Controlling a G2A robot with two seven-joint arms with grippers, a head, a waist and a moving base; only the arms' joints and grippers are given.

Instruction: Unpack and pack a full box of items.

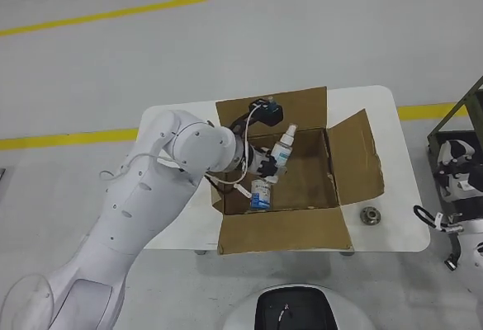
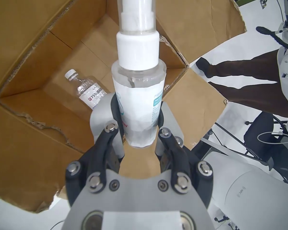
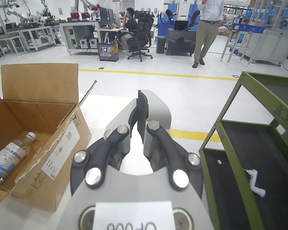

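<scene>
Table [image 1: 394,124] is carrying the open cardboard box [image 1: 365,157] at its centre, flaps splaying out. L arm [image 1: 183,153] is coming in over the box's 9 o'clock wall, wrist angling toward 3-4 o'clock. Risk as I'm judging it: sideways drift is going to be catching the wrist on that wall or a flap & dragging the whole box.

Green cart [image 3: 242,144] is standing off the table at 3 o'clock. R gripper [image 3: 140,111] is hanging beside it, pads pressing together on nothing.

L gripper [image 2: 136,118] is clamping the spray bottle [image 2: 138,92] low on its body, near the base, w/ the long capped end sticking out above the box opening. A grip that low is inviting a pivot or slip, esp. if the label's slick.

If it's going down, it could be landing on the clear bottle [image 2: 86,92] lying on the box floor at the 7 o'clock corner. If it's coming out, the cap could be clipping the 12 o'clock flap. Can't tell which.

Small metal ring [image 1: 371,216] is lying on the table, 4 o'clock of the box.
</scene>
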